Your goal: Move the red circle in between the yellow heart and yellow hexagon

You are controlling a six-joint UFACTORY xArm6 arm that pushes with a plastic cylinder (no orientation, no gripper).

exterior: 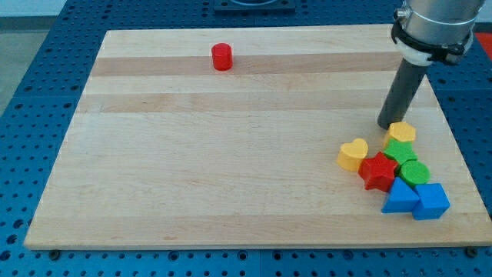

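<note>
Your rod's upper part is cut off at the view's top right; with no gripper fitted, its tip [387,125] rests just beside the yellow hexagon [402,132]. The green blocks [407,160] overlap and their shapes are hard to read. The red circle [222,56] sits alone near the board's [192,169] top edge, well apart from the yellow heart [354,154], red star [377,171] and blue blocks [415,199].
</note>
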